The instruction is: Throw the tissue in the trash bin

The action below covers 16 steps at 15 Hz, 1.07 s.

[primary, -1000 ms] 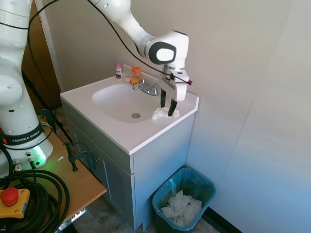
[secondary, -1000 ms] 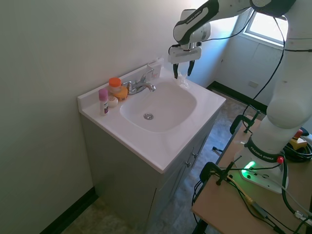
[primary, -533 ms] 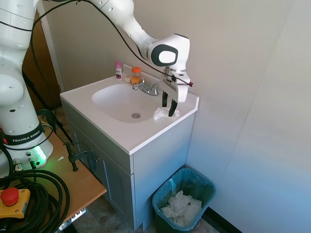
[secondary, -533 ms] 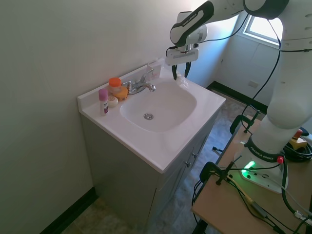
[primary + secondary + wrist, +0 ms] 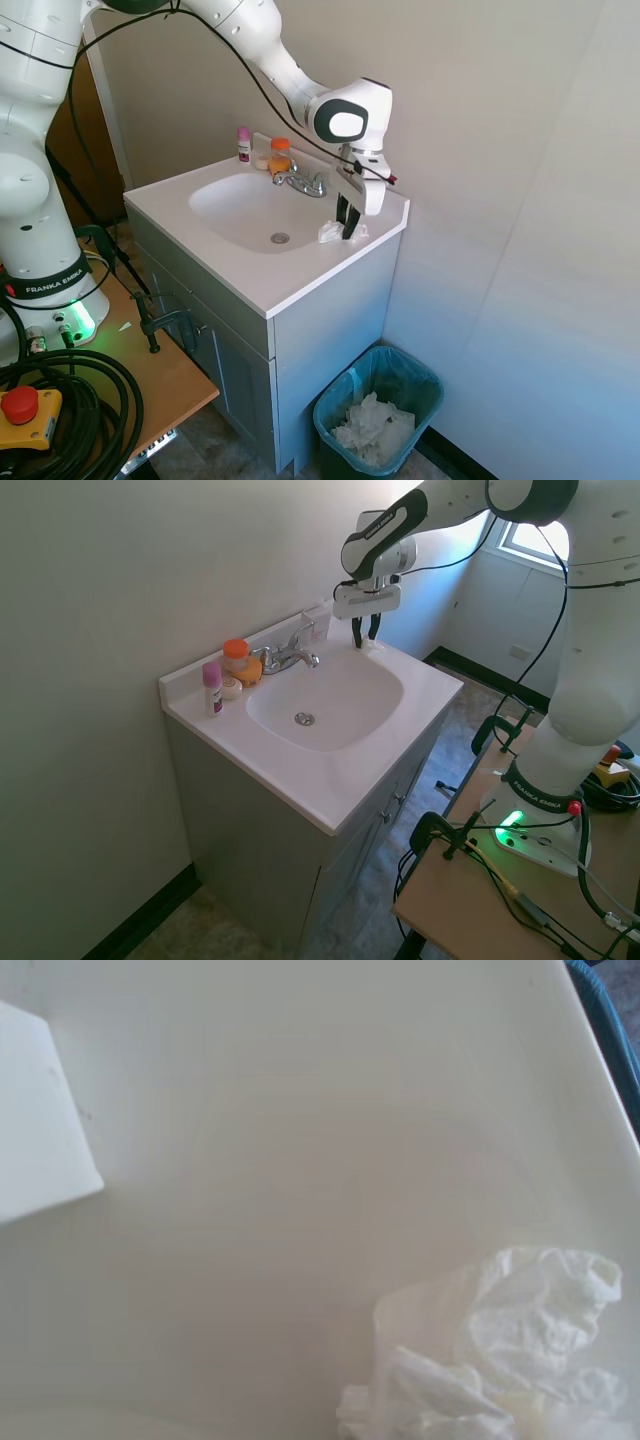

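- Pinching down on the tissue (image 5: 331, 233), the gripper (image 5: 347, 230) stands upright over the far right corner of the sink top (image 5: 300, 275), its fingers drawn close together with the wad between their tips.
- From the first exterior view the tissue sits on the counter at the fingertips, most of it showing on the basin (image 5: 247, 205) side of them.
- From the second exterior view the gripper (image 5: 362, 635) hides nearly all of the wad; only a pale scrap shows at its tips, on the counter (image 5: 430, 690) behind the basin (image 5: 325, 700).
- Whether the tissue is lifted clear of the counter or still rests on it, I cannot tell.
- The wrist view shows the tissue (image 5: 500, 1350) as crumpled white folds on the white counter (image 5: 300, 1160), with a white block (image 5: 40, 1130) well apart from it.
- The bin (image 5: 378, 415) stands on the floor beside the vanity, below the corner where the gripper works; a heap of white paper (image 5: 372, 428) lies in it.
- A sliver of the bin (image 5: 608, 1030) shows past the counter edge in the wrist view.
- The tap (image 5: 300, 181) stands behind the basin, near the gripper; an orange-capped bottle (image 5: 280, 155) and a pink-capped one (image 5: 243, 143) stand farther along the back ledge.
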Available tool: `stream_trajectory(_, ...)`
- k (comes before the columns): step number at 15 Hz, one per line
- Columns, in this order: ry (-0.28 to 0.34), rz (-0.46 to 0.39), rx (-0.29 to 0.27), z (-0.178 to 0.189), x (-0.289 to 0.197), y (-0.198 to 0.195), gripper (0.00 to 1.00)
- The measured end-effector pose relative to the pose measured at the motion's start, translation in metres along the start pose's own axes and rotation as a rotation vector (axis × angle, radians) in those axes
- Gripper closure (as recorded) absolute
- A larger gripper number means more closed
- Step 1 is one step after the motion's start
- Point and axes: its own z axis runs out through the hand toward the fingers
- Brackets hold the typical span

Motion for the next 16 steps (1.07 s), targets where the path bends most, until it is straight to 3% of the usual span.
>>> stream_trajectory(3,0.015,0.001,0.034,-0.003,-0.007,0.004,1.00)
stream_trajectory(7,0.024,0.001,0.109,-0.027,-0.034,0.047,1.00)
stream_trajectory(10,0.041,-0.010,0.197,-0.080,-0.052,0.078,1.00)
stream_trajectory(12,0.043,0.005,0.275,-0.136,-0.052,0.105,1.00)
stream_trajectory(14,0.036,0.045,0.336,-0.182,-0.037,0.139,1.00)
stream_trajectory(16,0.022,0.124,0.363,-0.196,0.001,0.165,1.00)
